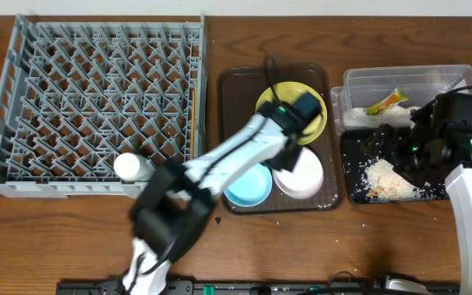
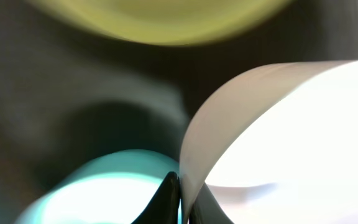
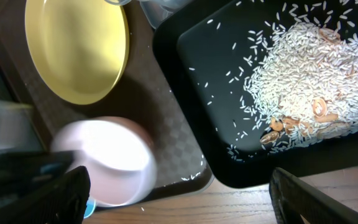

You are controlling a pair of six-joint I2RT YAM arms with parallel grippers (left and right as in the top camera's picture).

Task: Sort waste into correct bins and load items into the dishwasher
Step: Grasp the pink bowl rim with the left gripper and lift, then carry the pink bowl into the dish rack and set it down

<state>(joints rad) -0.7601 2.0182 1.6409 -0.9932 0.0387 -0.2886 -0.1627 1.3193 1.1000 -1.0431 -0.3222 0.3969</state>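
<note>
My left gripper [image 1: 285,158] is shut on the rim of the small white bowl [image 1: 303,177]; the left wrist view shows the rim pinched between its fingers [image 2: 184,198]. The light blue bowl [image 1: 248,187] sits beside it and the yellow plate [image 1: 267,102] behind, all on the brown serving tray [image 1: 234,90]. My right gripper [image 3: 179,199] is open and empty above the black tray [image 3: 197,68], which holds rice scraps [image 3: 316,68]. The clear tub [image 1: 400,78] holds the snack wrapper [image 1: 386,102] and the white napkin [image 1: 365,118]. The grey dish rack [image 1: 97,98] stands at the left.
A white rounded object [image 1: 131,166] lies in the rack's front row. A thin wooden stick [image 1: 192,106] lies along the rack's right side. A few rice grains lie on the brown tray's corner [image 3: 191,177]. My left arm crosses over the tray.
</note>
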